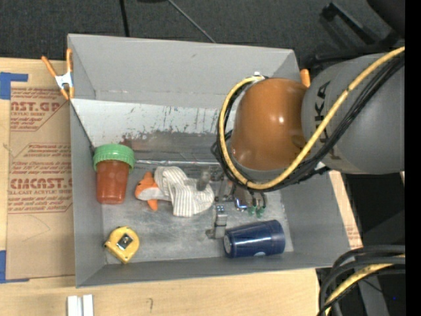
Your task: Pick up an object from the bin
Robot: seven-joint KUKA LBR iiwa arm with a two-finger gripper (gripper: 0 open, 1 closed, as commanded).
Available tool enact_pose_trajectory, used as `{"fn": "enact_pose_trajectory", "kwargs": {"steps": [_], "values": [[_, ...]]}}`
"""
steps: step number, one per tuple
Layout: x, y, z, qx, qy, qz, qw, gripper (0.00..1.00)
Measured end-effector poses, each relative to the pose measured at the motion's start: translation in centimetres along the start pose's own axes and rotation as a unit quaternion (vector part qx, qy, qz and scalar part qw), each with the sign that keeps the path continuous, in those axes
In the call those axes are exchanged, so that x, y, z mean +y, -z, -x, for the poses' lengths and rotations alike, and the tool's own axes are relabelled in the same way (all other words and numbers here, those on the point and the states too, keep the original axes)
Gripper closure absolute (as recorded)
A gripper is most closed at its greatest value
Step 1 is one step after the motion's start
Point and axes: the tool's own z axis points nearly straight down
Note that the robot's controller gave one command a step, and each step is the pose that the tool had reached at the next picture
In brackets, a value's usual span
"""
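Observation:
My gripper (218, 217) hangs low in the bin's right half, under the arm's orange dome. It stands between a crumpled white cloth (183, 193) on its left and a dark blue can (255, 237) lying on its side just below and to its right. A small orange thing (147, 192) lies partly tucked under the cloth's left edge. I see nothing held in the gripper.
An orange-red jar with a green lid (112, 173) lies at the bin's left wall. A yellow tape measure (123, 243) sits in the front left corner. The arm and its dome cover the bin's right rear part.

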Motion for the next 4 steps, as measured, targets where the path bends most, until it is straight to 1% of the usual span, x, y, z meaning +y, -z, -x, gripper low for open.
{"fn": "enact_pose_trajectory", "kwargs": {"steps": [1, 2, 3, 4], "values": [[0.0, 0.4, 0.2, -0.0039, 0.0, 0.0, 1.0, 0.0], [-0.3, -3.7, 3.1, -0.008, -0.029, 0.001, 0.9995, 0.0], [-1.0, -10.5, 4.5, -0.0037, -0.069, 0.001, 0.9976, 1.0], [-1.0, -10.5, 4.5, -0.0037, -0.069, 0.001, 0.9976, 1.0]]}}
